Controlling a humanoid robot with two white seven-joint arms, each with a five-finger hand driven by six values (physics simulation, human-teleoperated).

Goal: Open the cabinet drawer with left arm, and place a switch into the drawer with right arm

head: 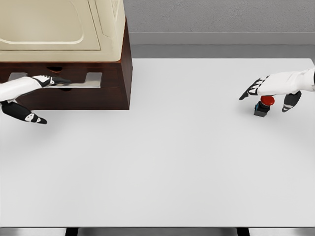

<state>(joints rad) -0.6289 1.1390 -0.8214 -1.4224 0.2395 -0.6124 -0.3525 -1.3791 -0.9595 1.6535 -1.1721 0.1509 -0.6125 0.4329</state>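
Observation:
A dark brown cabinet (pixel 115 73) with a cream upper body stands at the table's back left. Its drawer front (pixel 93 78) carries a grey metal handle and sits flush with the cabinet. My left hand (pixel 42 93) reaches to the drawer front, its fingers (pixel 59 80) lying along the handle and its thumb hanging below. At the right, a small switch (pixel 263 105) with a red button on a dark base stands on the table. My right hand (pixel 268 96) hovers just above it, fingers spread, thumb to the switch's right, not closed around it.
The white table (pixel 162 162) stretches wide between cabinet and switch. Its front edge runs along the bottom of the view, its back edge meets a grey wall.

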